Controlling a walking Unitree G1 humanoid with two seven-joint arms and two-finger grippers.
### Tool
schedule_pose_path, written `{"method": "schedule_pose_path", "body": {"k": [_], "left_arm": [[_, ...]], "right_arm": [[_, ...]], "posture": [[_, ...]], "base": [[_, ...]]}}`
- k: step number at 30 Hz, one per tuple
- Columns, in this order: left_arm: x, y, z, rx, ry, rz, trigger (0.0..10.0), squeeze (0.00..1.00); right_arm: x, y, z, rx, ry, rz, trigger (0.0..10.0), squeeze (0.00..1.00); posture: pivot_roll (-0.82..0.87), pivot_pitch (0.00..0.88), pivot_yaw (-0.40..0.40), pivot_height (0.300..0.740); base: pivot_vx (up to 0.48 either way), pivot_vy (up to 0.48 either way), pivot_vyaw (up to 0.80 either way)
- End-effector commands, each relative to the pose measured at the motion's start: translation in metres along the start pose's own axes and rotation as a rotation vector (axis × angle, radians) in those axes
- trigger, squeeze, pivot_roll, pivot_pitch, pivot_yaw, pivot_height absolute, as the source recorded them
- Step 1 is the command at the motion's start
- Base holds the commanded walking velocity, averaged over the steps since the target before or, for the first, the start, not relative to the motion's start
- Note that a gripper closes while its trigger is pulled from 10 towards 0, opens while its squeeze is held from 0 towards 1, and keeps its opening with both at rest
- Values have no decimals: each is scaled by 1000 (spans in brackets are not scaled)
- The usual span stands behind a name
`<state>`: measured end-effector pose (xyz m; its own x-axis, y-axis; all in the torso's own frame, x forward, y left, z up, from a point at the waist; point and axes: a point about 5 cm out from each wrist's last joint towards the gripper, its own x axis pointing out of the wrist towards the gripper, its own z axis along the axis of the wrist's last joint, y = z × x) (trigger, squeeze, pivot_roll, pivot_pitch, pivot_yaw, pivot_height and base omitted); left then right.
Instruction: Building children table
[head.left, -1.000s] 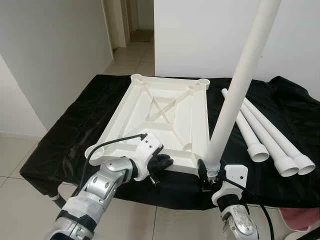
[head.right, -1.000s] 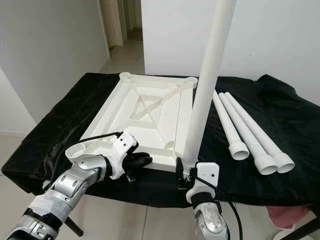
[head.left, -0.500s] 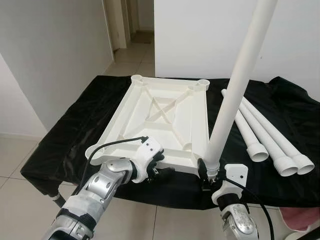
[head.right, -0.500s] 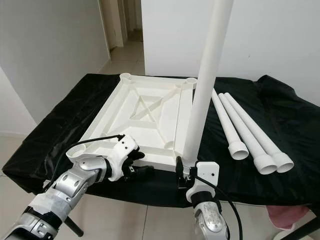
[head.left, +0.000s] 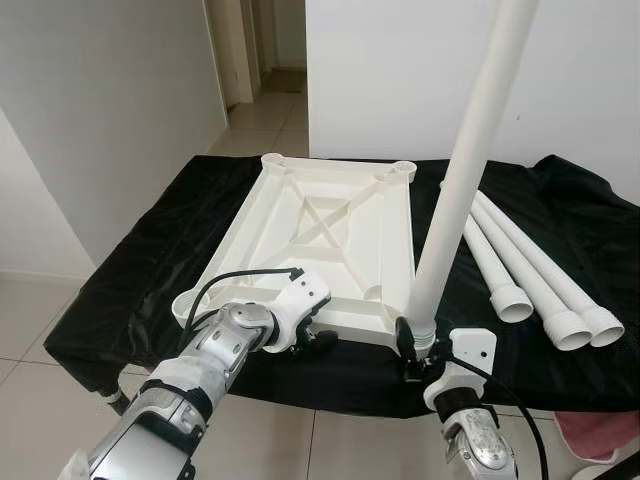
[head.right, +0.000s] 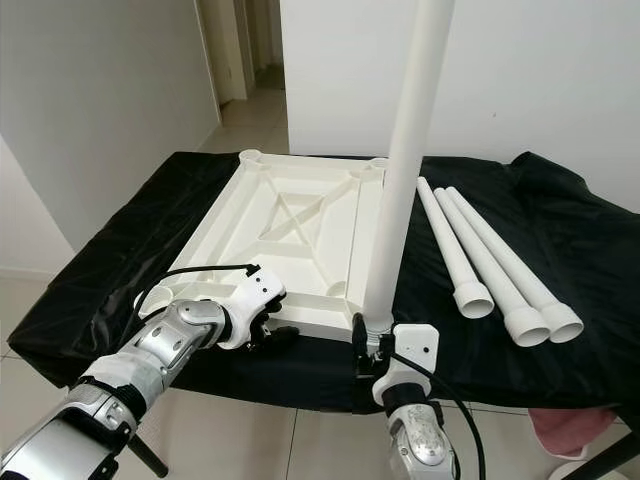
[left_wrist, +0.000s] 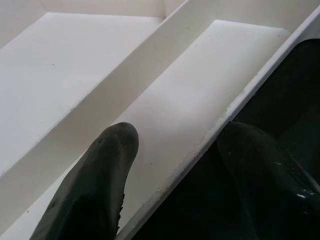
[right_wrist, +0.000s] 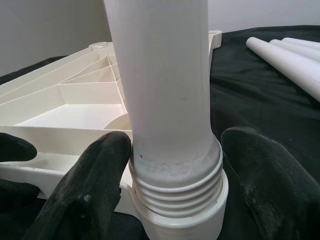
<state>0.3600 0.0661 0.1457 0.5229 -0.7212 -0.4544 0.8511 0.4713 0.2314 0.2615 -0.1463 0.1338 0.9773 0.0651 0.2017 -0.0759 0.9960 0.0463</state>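
A white tabletop (head.left: 330, 215) lies upside down on a black cloth (head.left: 150, 250). My right gripper (head.left: 418, 352) is open around the threaded end of a long white table leg (head.left: 465, 170). The leg stands almost upright over the socket at the tabletop's near right corner. In the right wrist view the fingers (right_wrist: 90, 195) stand open on both sides of the leg's ribbed collar (right_wrist: 175, 165). My left gripper (head.left: 316, 338) is open at the near rim (left_wrist: 210, 137). One finger (left_wrist: 95, 185) is over the white inside, the other over the cloth. Three more legs (head.left: 530, 265) lie to the right.
The cloth-covered table ends just in front of me, with tiled floor (head.left: 40, 310) to the left and below. A white wall (head.left: 400, 70) stands behind the table, and a doorway (head.left: 255, 50) opens at the back left. Something pink (head.left: 600, 435) lies on the floor at the near right.
My left gripper has turned and slid in from the cloth to straddle the tabletop's near rim. The leg in my right gripper has tipped a little closer to upright.
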Motion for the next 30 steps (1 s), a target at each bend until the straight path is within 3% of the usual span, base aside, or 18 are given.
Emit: {"method": "schedule_pose_path", "body": {"k": [1,6,7,8,22,24,25,26,28,29,30], "left_arm": [[-1,8,-16,-15,95,95,10000,0],[1,8,-21,-4,136,68,10000,0],[1,8,-21,-11,130,59,3608,0],[0,8,-22,-9,133,51,0,0],[1,12,-17,-4,93,80,0,0],[4,6,-9,3,23,51,10000,0],[4,6,-9,3,23,51,10000,0],[7,-1,-3,2,-25,20,10000,1000],[8,-6,1,1,-56,-2,10000,1000],[10,-16,8,11,-108,-42,10000,663],[10,-16,8,11,-108,-42,10000,663]], "right_arm": [[-3,-1,-4,0,17,-10,10000,0],[-4,-1,-4,-3,17,-14,10000,0],[-4,-2,-4,-3,17,-16,10000,0],[-4,-2,-4,-3,17,-18,10000,0],[-3,-1,-5,-2,19,-18,10000,0],[-3,-1,-5,-1,20,-16,10000,0],[-3,-1,-5,-1,20,-16,10000,0],[-3,0,-5,0,22,-17,10000,0],[-3,0,-6,0,23,-17,10000,0],[-3,0,-6,1,24,-18,10000,0],[-3,0,-6,1,24,-18,10000,0]], "posture": [[-90,99,82,740],[-93,101,86,740],[-93,102,87,740],[-94,103,88,740],[-86,102,82,740],[-82,103,83,740],[-82,103,83,740],[-81,104,84,740],[-81,105,85,740],[-78,105,85,740],[-78,105,85,740]], "base": [[0,0,0],[0,0,0],[0,0,0],[0,0,0],[0,0,0],[0,0,0],[0,0,0],[0,0,0],[0,0,0],[0,0,0],[0,0,0]]}}
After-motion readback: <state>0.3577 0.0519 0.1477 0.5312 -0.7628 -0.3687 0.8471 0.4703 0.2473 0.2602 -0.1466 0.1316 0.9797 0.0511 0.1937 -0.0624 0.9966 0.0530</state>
